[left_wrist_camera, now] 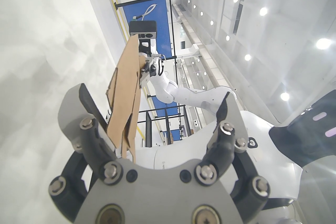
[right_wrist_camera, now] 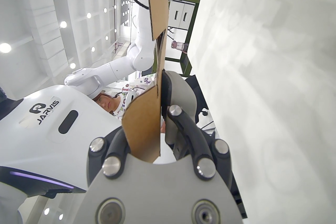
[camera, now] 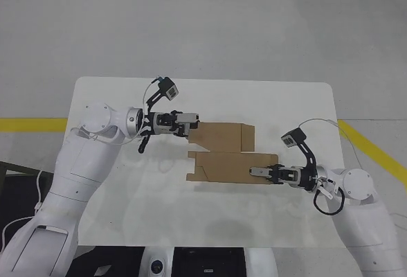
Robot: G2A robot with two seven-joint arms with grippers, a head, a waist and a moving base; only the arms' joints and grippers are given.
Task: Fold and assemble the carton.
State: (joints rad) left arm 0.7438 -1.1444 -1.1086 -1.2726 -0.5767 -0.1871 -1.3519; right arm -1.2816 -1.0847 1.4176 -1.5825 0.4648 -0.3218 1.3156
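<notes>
Carton (camera: 224, 166) is hanging flattened between the two arms, apparently lifted off the white worktop (camera: 120, 97). By my reading the assembly is barely beginning: no panel is standing up, no flap is tucking in, and all the folding is waiting to be done. The right end effector (camera: 257, 172) is pinching one end of the cardboard, its pad (right_wrist_camera: 166, 93) pressing against the sheet. The left end effector (camera: 188, 126) is sitting at the opposite end with its jaws spread wide, the carton's edge lying between them against one finger (left_wrist_camera: 89, 109). As a container the carton is holding nothing; it is forming no cavity yet.
</notes>
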